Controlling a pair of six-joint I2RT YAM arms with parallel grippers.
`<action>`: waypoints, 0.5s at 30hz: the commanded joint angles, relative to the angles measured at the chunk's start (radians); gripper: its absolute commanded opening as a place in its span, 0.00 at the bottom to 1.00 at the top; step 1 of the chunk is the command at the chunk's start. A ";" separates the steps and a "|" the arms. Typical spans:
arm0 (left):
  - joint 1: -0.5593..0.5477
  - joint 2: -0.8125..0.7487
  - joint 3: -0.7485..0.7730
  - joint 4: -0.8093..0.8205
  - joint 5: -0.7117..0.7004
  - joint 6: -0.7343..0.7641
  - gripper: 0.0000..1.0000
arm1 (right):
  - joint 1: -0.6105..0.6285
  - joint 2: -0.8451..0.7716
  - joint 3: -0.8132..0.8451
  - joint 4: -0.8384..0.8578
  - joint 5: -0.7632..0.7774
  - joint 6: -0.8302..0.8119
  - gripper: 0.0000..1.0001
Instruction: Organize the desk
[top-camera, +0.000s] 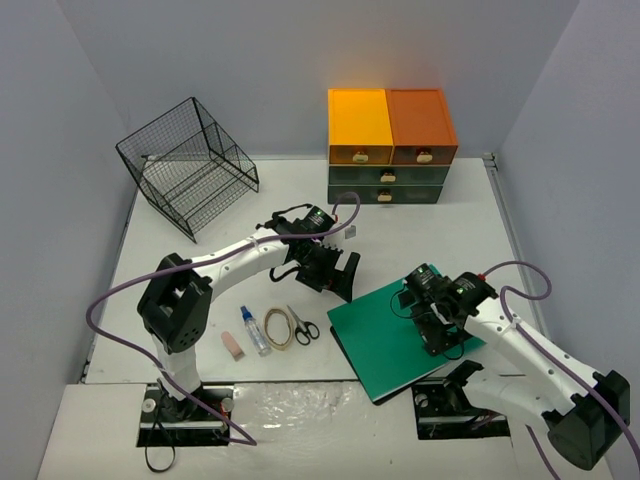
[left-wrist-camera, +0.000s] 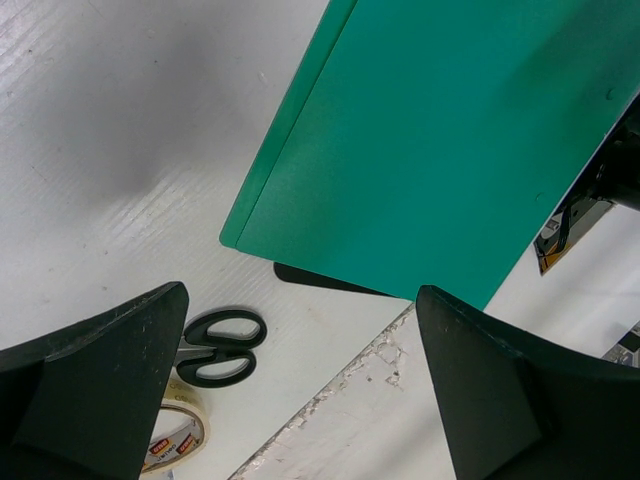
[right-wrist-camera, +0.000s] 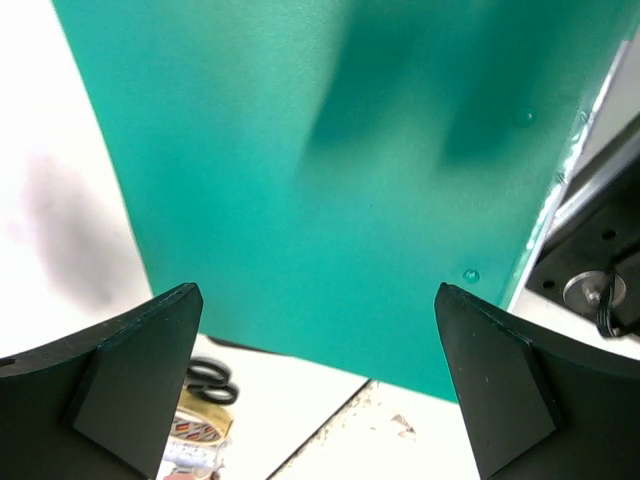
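Right tool (right-wrist-camera: 320, 385) hung released over the green folder (top-camera: 385, 340), whose near corner crossed the surface's (top-camera: 440, 230) front edge; left tool (left-wrist-camera: 300, 385), likewise released, hovered off the folder's far-left edge.

The desk (top-camera: 440, 225) is matt white, scuffed rough along its near edge. The folder (top-camera: 385, 340) looks like smooth green plastic with a faint sheen. The basket (top-camera: 190, 165) is black wire. The drawers (top-camera: 390, 125) have glossy translucent plastic tops.
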 joint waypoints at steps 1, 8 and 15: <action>-0.003 -0.073 0.046 0.028 0.008 -0.011 0.97 | 0.004 0.057 0.090 -0.225 0.046 0.075 1.00; -0.002 -0.070 0.055 0.031 0.017 -0.013 0.97 | 0.004 0.106 0.063 -0.226 0.008 0.133 1.00; -0.002 -0.068 0.065 0.015 0.044 -0.001 0.97 | 0.028 0.117 -0.052 -0.218 -0.083 0.228 1.00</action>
